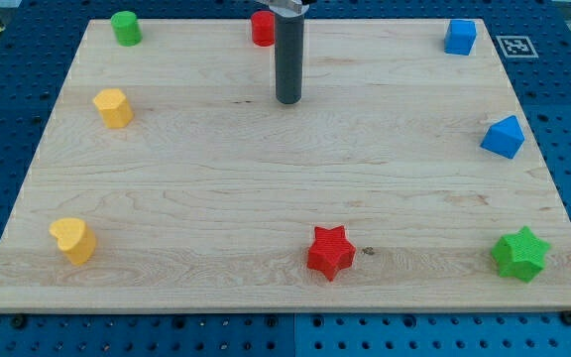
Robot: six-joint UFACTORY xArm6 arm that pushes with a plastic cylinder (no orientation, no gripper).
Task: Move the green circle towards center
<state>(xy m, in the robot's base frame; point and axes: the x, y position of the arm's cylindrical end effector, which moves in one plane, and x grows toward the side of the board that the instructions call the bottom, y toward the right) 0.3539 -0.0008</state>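
Observation:
The green circle (125, 28) is a short green cylinder at the view's top left corner of the wooden board (216, 178). My tip (287, 100) rests on the board near the top centre, well to the right of the green circle and slightly below it. The rod rises from the tip to the top edge of the view. A red block (261, 28), partly hidden by the rod, stands just above and left of my tip.
A yellow block (113, 107) lies at the left, a yellow heart (72, 240) at bottom left. A red star (330, 253) is at bottom centre, a green star (519, 254) at bottom right. Blue blocks sit at top right (459, 37) and right edge (504, 137).

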